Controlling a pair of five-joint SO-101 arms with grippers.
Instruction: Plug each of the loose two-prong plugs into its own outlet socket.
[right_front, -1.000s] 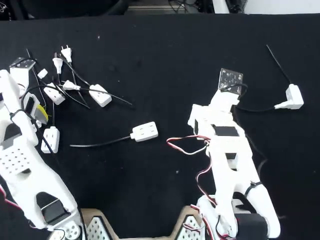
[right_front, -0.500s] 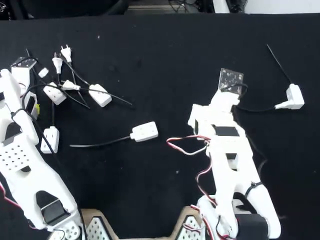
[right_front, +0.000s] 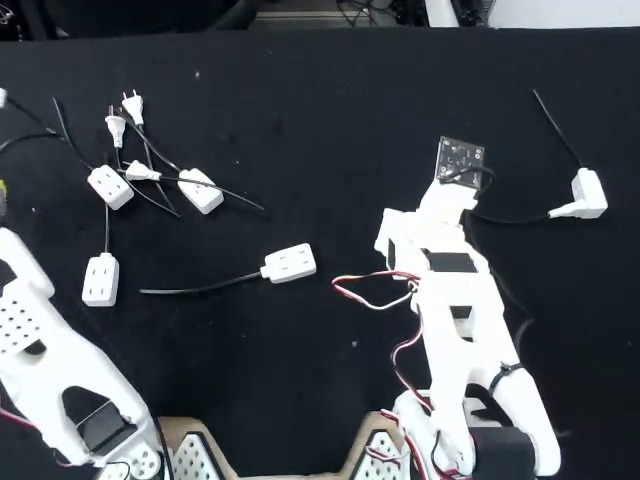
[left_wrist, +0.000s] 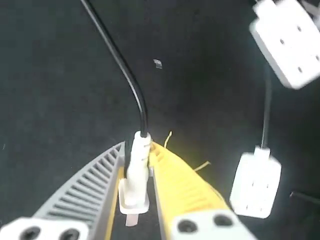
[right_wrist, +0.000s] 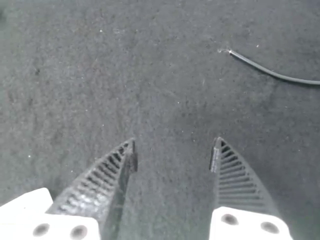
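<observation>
In the left wrist view my left gripper (left_wrist: 137, 150) is shut on a white two-prong plug (left_wrist: 135, 172), whose black cord (left_wrist: 125, 70) leads away over the cloth. Two white outlet sockets (left_wrist: 290, 45) (left_wrist: 256, 185) lie beyond it. The high view has several sockets (right_front: 110, 187) (right_front: 200, 190) (right_front: 101, 279) (right_front: 289, 262) at the left and centre, with loose plugs (right_front: 115, 125) (right_front: 132, 101) (right_front: 141, 171) among them. An angled white plug (right_front: 588, 193) lies at the far right. My right gripper (right_wrist: 174, 145) is open over bare cloth, near a cord end (right_wrist: 270, 72).
The table (right_front: 330, 110) is covered in black cloth. Black cords cross each other around the left group of sockets. My left arm (right_front: 40, 350) stands at the table's left edge and my right arm (right_front: 450, 280) right of centre.
My left arm has swung left toward the table's edge with the plug in its gripper, dragging the cord along. The right arm has not moved.
</observation>
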